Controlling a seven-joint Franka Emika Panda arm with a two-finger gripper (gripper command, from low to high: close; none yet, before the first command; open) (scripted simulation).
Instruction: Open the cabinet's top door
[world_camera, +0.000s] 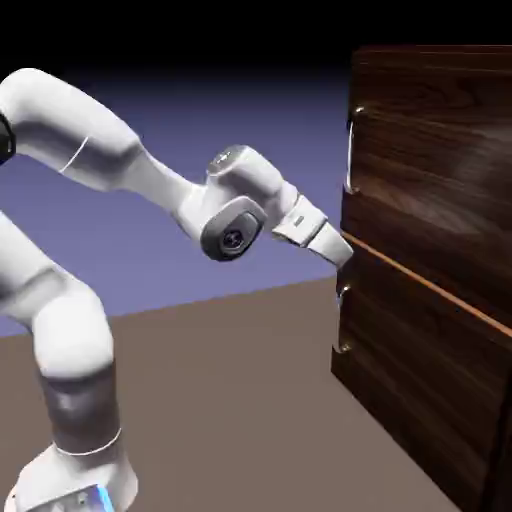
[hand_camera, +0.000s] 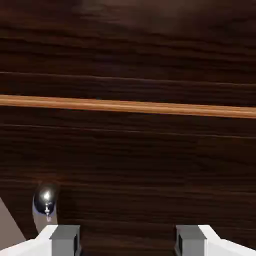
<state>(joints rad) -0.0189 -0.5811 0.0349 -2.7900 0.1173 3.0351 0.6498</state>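
Observation:
The dark wood-grain cabinet (world_camera: 430, 250) fills the exterior view's right. Its top door (world_camera: 440, 150) carries a short vertical silver handle (world_camera: 351, 150) near its left edge. An orange-brown strip (world_camera: 430, 285) runs under that door. My gripper (world_camera: 342, 250) sits at the cabinet's left edge, level with the strip and below the top handle, not touching it. In the hand view the gripper (hand_camera: 128, 242) is open, with only wood between its fingertips (hand_camera: 65, 241). The strip (hand_camera: 128, 106) crosses that view, and a silver handle end (hand_camera: 45, 202) shows at lower left.
The lower door (world_camera: 420, 380) has its own silver handle (world_camera: 343, 320) just below my gripper. The brown floor spreads in front of the cabinet. A sliver of it shows in the hand view (hand_camera: 10, 230).

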